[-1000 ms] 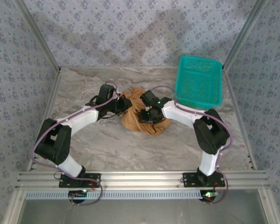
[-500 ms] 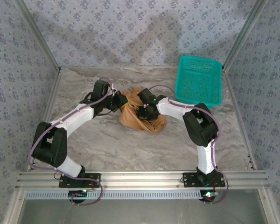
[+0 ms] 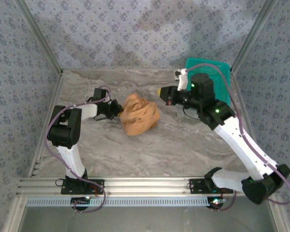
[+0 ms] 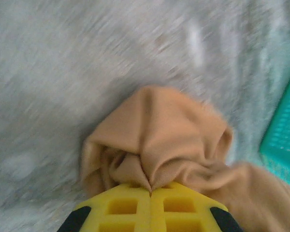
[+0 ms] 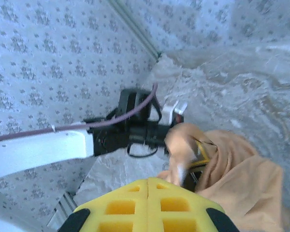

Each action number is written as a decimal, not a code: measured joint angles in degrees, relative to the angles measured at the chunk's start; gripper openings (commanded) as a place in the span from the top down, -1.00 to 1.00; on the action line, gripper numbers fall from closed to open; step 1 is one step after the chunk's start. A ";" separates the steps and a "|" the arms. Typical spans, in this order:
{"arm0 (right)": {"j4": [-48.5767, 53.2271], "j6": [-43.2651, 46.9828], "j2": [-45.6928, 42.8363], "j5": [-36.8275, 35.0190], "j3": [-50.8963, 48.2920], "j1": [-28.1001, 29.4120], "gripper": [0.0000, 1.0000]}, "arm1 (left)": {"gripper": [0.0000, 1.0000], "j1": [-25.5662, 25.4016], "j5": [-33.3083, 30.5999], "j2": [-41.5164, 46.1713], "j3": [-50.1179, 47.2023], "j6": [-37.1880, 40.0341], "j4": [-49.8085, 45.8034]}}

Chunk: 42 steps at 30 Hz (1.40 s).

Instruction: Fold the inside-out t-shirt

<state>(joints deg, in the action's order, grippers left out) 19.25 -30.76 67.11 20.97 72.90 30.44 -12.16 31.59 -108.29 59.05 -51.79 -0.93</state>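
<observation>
Two grippers, one garment, entered from the grip outward.

1. Left gripper [image 4: 151, 190]: yellow jaws closed flat together on a pinch of the inside-out t-shirt [image 3: 140, 115]. The cloth gathers into tight pleats where it enters the jaws.
2. Right gripper [image 5: 148, 182]: jaws closed against each other with nothing visible between them. It is raised above the counter [image 3: 183, 145], near the garment's far right side but apart from it.
3. T-shirt: tan, soft, bunched into one rounded heap at mid-counter, just beside the left gripper. Deep wrinkles and rolled edges. No sleeve, hem or neck can be told apart from above. The right wrist view shows a small pale patch, possibly the label.
4. Teal basket [image 3: 223, 79]: far right corner, well apart from the heap.

Progress, as judged: nothing counts as folded yet. Left to do: spread the heap flat, find its edges, then make every fold.
</observation>
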 measured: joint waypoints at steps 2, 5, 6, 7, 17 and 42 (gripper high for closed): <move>-2.51 -0.09 -1.09 0.76 -4.74 -2.03 1.00 | 1.00 0.07 -0.07 2.05 -4.09 -0.44 1.33; -4.57 -0.11 0.44 0.70 -12.55 -2.93 1.00 | 1.00 0.04 -1.33 7.74 -8.85 -1.18 2.21; -4.44 -0.26 1.88 0.48 -15.17 -2.95 1.00 | 1.00 0.00 -2.10 10.43 -10.08 -1.27 2.25; -4.26 -0.35 3.78 0.28 -17.35 -2.93 1.00 | 1.00 -0.35 -3.23 12.87 -10.69 -1.20 2.05; -2.99 -6.51 16.70 -5.57 -14.97 6.29 -0.23 | 1.00 -4.17 -5.64 20.33 -9.77 -0.81 1.62; -5.68 -17.07 10.01 -7.37 -22.12 -4.46 -0.30 | 1.00 -23.26 -24.11 10.38 8.76 9.68 -18.25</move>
<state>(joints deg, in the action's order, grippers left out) 13.56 -47.83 77.12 13.61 50.78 25.98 -35.42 7.49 -97.91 67.81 -42.11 -19.18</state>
